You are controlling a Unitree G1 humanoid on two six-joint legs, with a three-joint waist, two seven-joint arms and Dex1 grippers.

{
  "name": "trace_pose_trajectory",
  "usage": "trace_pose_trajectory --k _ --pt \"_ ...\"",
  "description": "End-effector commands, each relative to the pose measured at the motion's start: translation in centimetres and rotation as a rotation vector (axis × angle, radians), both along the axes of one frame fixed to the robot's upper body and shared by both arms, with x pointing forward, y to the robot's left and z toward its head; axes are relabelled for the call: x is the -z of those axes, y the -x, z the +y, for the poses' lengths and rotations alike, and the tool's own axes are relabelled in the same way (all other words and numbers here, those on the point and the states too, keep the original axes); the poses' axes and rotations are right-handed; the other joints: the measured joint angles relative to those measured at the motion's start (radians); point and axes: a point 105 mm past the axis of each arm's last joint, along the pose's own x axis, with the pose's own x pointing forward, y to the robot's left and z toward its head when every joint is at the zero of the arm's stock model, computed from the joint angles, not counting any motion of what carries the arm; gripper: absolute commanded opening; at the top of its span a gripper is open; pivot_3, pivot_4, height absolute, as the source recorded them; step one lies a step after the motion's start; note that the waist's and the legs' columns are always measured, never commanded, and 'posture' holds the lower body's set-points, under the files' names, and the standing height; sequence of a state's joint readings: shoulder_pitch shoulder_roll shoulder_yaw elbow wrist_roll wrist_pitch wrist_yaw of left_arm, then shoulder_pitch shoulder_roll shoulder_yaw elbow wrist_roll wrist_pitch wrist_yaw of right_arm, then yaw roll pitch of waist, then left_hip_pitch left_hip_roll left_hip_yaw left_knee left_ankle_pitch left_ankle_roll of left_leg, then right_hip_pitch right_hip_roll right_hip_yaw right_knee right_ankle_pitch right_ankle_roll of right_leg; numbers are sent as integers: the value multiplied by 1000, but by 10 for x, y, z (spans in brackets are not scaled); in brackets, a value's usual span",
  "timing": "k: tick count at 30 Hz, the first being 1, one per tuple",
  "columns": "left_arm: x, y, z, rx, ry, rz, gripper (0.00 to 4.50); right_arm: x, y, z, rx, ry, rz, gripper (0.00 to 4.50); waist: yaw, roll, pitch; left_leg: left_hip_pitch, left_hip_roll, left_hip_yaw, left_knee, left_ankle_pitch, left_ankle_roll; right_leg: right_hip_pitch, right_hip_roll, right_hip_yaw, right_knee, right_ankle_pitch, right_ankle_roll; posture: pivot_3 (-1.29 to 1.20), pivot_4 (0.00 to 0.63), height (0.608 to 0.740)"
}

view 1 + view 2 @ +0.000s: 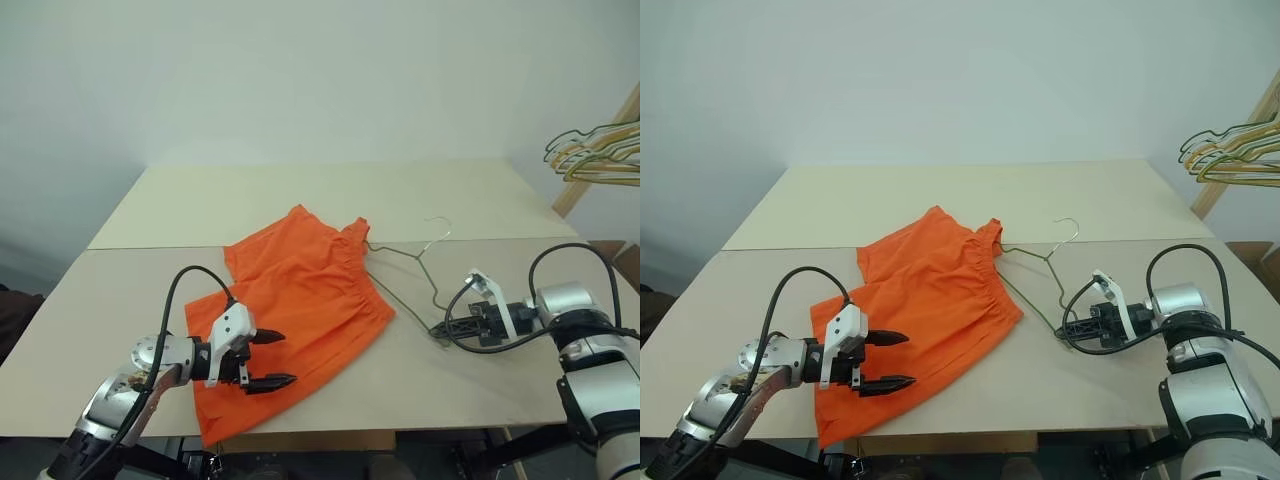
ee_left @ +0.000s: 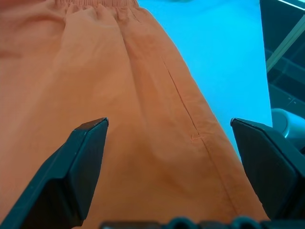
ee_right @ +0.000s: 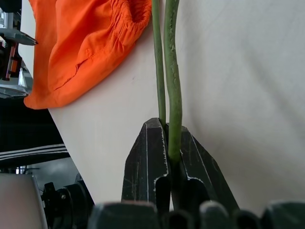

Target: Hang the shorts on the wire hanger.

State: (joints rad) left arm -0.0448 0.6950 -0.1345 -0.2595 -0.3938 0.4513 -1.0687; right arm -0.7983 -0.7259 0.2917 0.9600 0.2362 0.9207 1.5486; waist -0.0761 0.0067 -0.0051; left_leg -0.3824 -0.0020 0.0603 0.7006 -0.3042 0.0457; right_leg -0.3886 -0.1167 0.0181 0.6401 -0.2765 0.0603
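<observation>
We find the shorts [image 1: 295,305] spread flat mid-table [image 1: 500,205], one leg reaching the near edge, waistband around one end of the wire hanger [image 1: 412,268]. The right gripper [image 1: 447,327] pinches the hanger's corner wire. The left gripper [image 1: 268,360] hovers over the near leg, fingers wide. We judge threading has begun: the hanger's far end is already inside the waistband.
</observation>
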Motion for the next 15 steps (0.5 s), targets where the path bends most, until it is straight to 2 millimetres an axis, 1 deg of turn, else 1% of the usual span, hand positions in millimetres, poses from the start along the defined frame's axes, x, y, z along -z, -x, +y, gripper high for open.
trace_pose_trajectory --k 1,5,8,11,12,15 --pt "-11 -4 -4 17 14 -65 4477 -30 -19 5 -18 -53 -181 0 -1 0 0 0 0 0 0 0 0 0 0 0 0 0 0 -123 0 740" --pt "-11 -5 -4 20 14 -68 4477 -37 -31 3 16 -30 -258 0 -9 0 0 0 0 0 -1 0 0 0 -5 0 0 0 0 -127 0 740" --pt "-11 -5 -5 21 15 -69 4477 -42 -37 3 27 -15 -330 0 -12 0 0 0 0 0 -1 0 -1 0 -5 -1 0 0 0 -127 0 740" --pt "-11 -4 -5 18 16 -71 4477 -46 -40 3 -41 54 -562 0 -14 0 0 -1 -1 -1 -1 0 -1 0 -5 -2 0 0 0 -121 0 740" --pt "-11 -4 -5 15 18 -72 4477 -47 -39 3 -66 79 -640 0 -13 0 0 -1 -1 -1 -1 0 -1 0 -5 -2 0 0 0 -121 0 740" --pt "-14 -6 -4 5 26 -85 4477 -50 -33 5 -97 141 -804 0 -13 0 0 -1 -1 -1 -1 0 0 0 -2 -3 1 0 0 -121 0 740"
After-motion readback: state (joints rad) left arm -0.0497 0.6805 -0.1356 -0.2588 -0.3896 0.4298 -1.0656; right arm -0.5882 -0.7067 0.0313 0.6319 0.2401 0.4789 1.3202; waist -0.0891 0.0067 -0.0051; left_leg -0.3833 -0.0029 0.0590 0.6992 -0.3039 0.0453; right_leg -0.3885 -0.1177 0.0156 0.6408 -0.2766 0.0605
